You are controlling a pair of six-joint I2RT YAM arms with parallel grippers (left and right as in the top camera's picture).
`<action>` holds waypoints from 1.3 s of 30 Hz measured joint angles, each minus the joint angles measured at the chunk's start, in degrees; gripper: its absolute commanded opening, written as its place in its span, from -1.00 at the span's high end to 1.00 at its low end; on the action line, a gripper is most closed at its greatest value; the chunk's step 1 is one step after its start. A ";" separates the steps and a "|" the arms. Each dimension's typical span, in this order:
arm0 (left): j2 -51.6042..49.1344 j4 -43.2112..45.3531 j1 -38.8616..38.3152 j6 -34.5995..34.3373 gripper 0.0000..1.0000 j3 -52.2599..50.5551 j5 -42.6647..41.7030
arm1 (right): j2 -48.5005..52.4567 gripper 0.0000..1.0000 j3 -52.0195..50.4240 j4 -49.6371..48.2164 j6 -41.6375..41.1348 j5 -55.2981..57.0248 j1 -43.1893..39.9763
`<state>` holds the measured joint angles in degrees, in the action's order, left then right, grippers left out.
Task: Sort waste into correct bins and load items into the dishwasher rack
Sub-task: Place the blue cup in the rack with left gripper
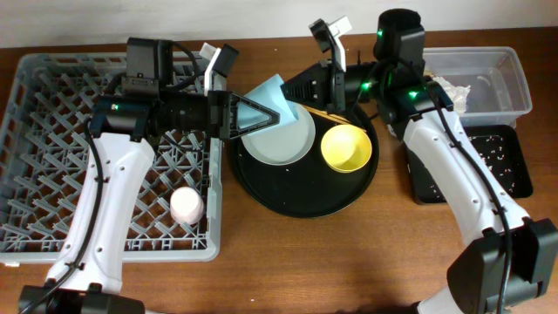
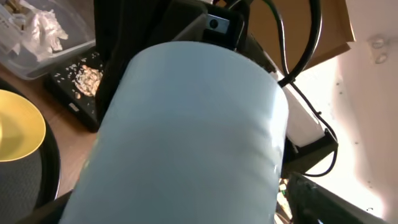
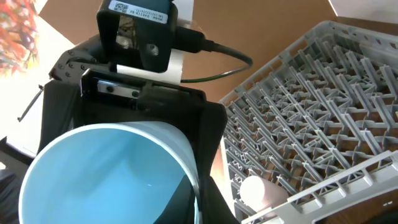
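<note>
Evidently this is a hand-over: the blue cup (image 1: 268, 103) hangs tipped on its side above the round tray (image 1: 305, 196), between both arms, so it can go on to the rack (image 1: 52, 96), where a pink cup (image 1: 187, 205) already lies. The left gripper (image 1: 253, 113) reaches level from over the rack, its fingers open around the cup's side. The right gripper (image 1: 305, 87) meets the cup's far edge; its grip cannot be made out.

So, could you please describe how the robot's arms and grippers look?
The left arm and right arm have curved white links, black cylindrical joints and thin black cables. Green lights dot the right arm's joints. The left gripper and right gripper are black; the left's finger is an open triangular frame.
</note>
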<state>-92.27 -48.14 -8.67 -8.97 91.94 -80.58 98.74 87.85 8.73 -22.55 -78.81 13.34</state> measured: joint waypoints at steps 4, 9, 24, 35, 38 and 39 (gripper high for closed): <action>-0.28 -0.04 0.02 0.24 0.06 -0.02 0.20 | 0.00 0.53 0.00 -0.07 -0.63 -0.11 0.00; -0.28 0.02 0.00 0.37 0.14 0.00 -0.68 | 0.00 -0.14 0.00 0.11 -0.74 0.98 0.00; -0.28 -8.68 7.34 1.46 0.14 -0.07 36.68 | 0.02 -0.46 0.44 34.36 12.59 14.58 -19.56; -1.84 -26.75 7.23 4.74 0.13 -0.20 81.22 | 0.02 -0.48 0.37 40.81 17.22 41.44 -10.49; -7.45 -27.02 6.78 4.90 0.13 -0.20 82.09 | 0.02 -0.48 0.37 41.48 17.20 43.52 -10.08; -10.34 -26.23 5.90 4.90 0.13 -0.22 82.25 | 0.02 -0.48 0.37 41.53 17.22 43.89 -10.08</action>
<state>-102.61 -74.37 -2.76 -4.08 91.72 1.67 98.76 88.23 50.26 -5.32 -34.92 3.27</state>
